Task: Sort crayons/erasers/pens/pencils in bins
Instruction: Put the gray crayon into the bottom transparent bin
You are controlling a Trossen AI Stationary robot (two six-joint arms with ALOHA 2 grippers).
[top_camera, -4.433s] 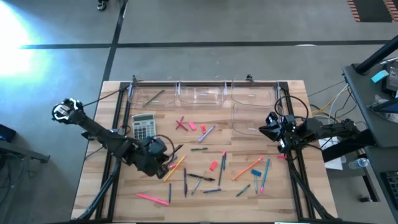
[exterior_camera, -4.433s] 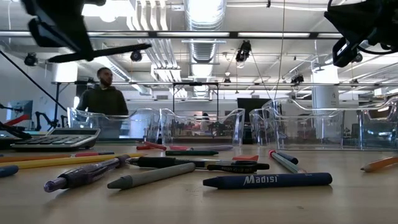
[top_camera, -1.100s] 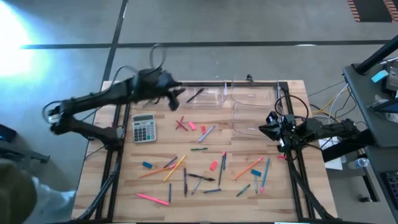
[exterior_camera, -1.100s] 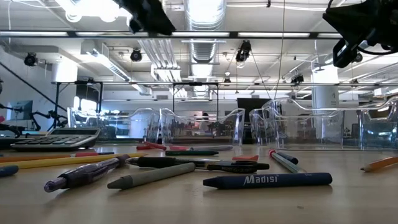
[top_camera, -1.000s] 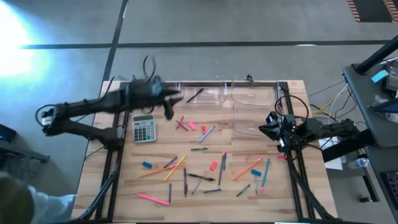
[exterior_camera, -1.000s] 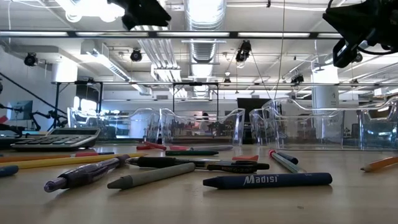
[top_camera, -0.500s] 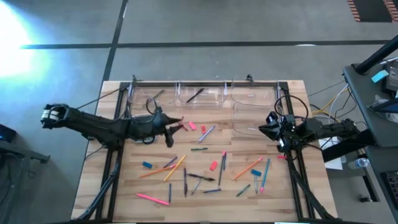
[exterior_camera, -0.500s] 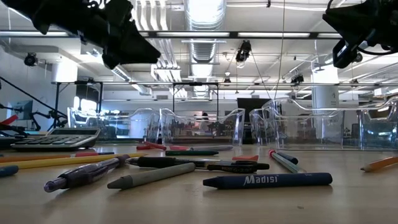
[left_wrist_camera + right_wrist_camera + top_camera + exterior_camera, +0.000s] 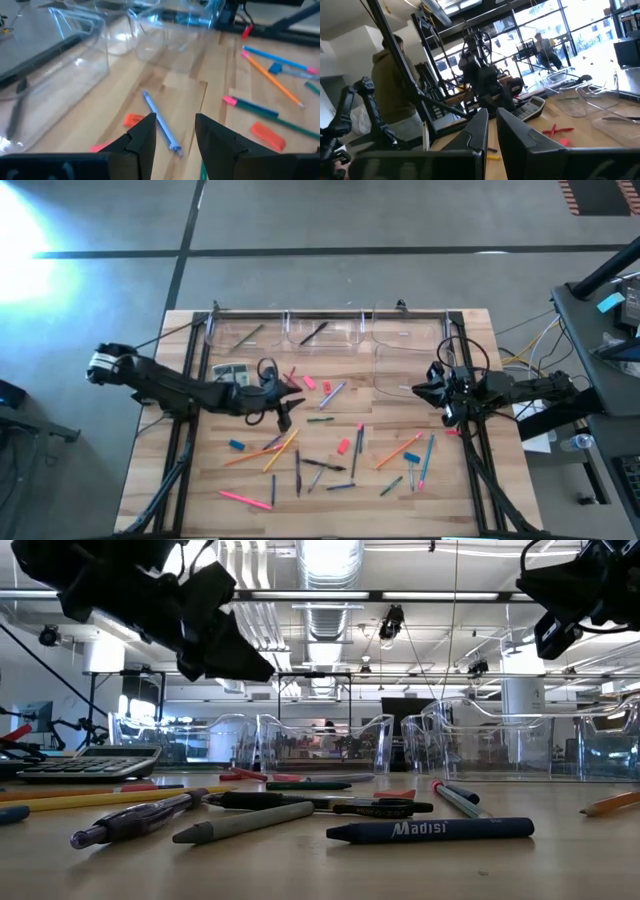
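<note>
The left gripper [image 9: 285, 402] hangs over the table's middle, fingers spread and empty (nothing between them). Just ahead of its tips lies a blue-grey pen [image 9: 161, 123], flat on the wood near the bins [image 9: 325, 330]. The right gripper [image 9: 437, 392] waits closed at the table's right edge.

White lettering, apparently "Madisi", along dark blue crayon [image 9: 430, 831], nothing else legible
</note>
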